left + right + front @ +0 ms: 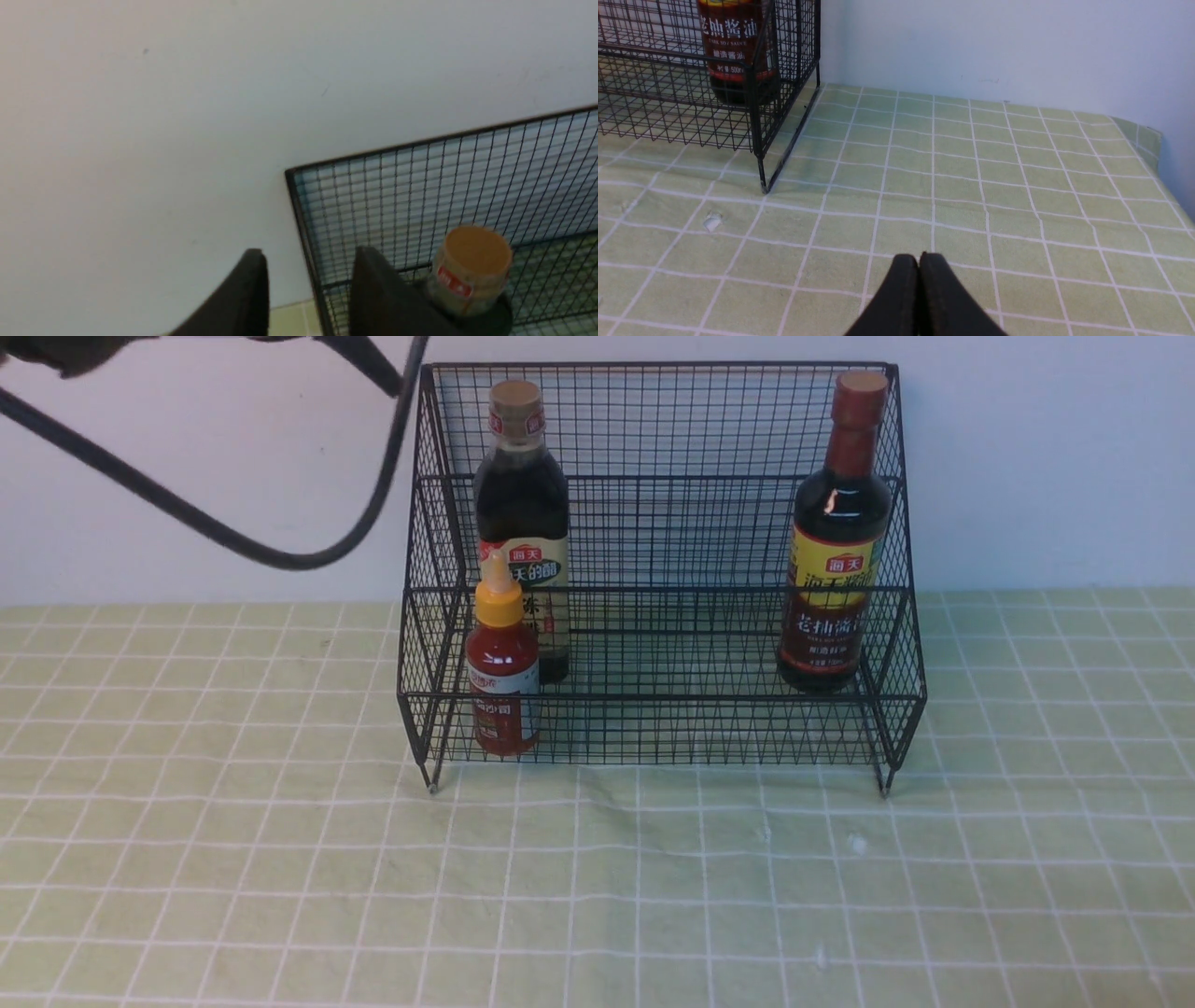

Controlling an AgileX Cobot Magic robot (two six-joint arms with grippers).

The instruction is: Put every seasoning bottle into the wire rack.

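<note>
Front view shows us the black wire-mesh stepped rack (664, 588) on the bench (653, 887), which has a green, white-gridded cover. Inside the rack, near its left side, we see the tall dark gold-capped bottle with a beige label (522, 504), with the small red bottle with a yellow nozzle cap (504, 677) before it. Near the rack's right side leans the tall dark bottle with a brown-red cap and yellow-red label (834, 541). Our left end effector (308, 289) is parted and empty beyond the rack's left edge; our right end effector (920, 275) is clenched, holding nothing.
</note>
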